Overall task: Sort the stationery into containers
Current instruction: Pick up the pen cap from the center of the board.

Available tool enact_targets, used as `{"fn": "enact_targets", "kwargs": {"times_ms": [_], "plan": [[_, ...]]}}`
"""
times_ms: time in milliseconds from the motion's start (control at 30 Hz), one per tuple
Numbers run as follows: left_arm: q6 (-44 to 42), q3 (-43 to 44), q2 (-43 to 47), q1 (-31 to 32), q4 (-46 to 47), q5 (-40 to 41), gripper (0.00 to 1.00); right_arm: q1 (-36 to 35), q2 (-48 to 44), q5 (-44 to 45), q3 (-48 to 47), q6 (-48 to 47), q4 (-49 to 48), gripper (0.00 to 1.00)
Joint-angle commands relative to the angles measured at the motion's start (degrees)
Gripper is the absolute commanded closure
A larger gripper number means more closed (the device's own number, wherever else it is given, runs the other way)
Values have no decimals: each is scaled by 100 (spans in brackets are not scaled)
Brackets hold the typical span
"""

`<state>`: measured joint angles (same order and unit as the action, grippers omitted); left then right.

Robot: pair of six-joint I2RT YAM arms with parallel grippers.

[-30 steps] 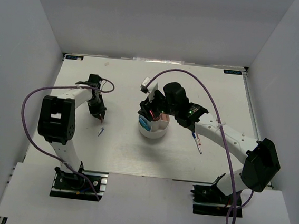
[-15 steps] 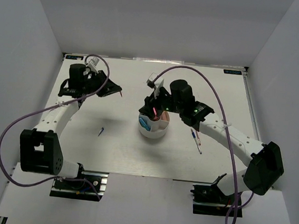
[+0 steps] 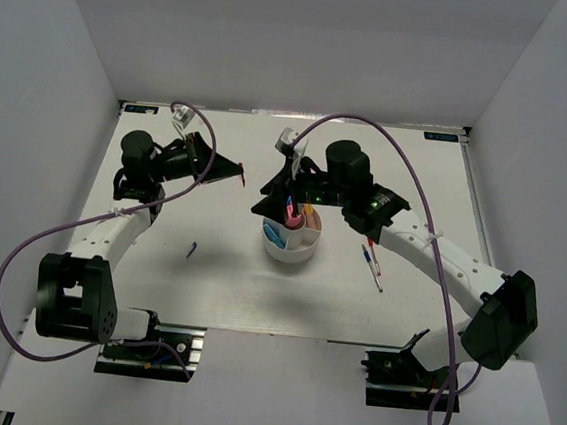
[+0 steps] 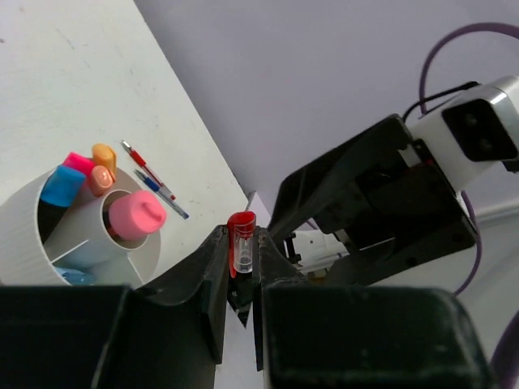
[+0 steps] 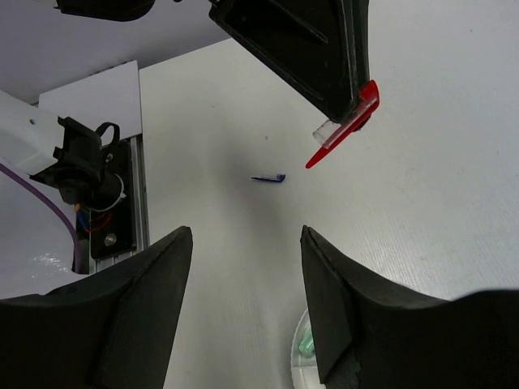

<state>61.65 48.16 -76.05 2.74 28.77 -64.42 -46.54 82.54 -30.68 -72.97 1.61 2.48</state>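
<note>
Top external view: the white cup (image 3: 290,254) stands near the middle of the table (image 3: 226,287), with both arms reaching toward it from either side. The left gripper (image 3: 229,170) hangs in the air to the left of the cup and a little farther back, well above the table. Its jaws are clamped on a small red and clear pen part (image 4: 241,232). Whether this is a cap or a short pen cannot be told. In the right wrist view its pointed red end sticks out past the fingertips.

The right gripper (image 3: 271,193) hovers over the far left edge of the cup, pointing toward the left gripper. Its fingers (image 5: 138,324) are spread wide apart with nothing between them.

In the left wrist view the cup holds several highlighters standing upright. A pink highlighter (image 4: 136,215) sits in the round middle well. Two orange highlighters (image 4: 102,168), a blue highlighter (image 4: 62,185) and a second pink one (image 4: 79,162) share an outer compartment. Something pale blue lies in another compartment, and the right wrist view shows a mint-green bit (image 5: 306,345) just inside the rim.

A thin red pen (image 3: 370,260) and a thin blue pen (image 3: 375,270) lie side by side on the table to the right of the cup. A small dark blue cap (image 3: 191,250) lies alone on the table to the left of the cup, near the left arm.
</note>
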Motion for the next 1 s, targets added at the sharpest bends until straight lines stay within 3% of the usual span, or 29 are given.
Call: {"fn": "enact_targets", "kwargs": {"times_ms": [0,500,967], "plan": [[339,-70,275,51,620,-325,100,14,42,-176,-209,155,-178,38],[937,-316,363,51,1209,-360,100,119,561,-799,-657,1025,-933,43],[1077,-272,433,104,1227,-325,100,277,860,-958,-675,1386,-1153,59]]}}
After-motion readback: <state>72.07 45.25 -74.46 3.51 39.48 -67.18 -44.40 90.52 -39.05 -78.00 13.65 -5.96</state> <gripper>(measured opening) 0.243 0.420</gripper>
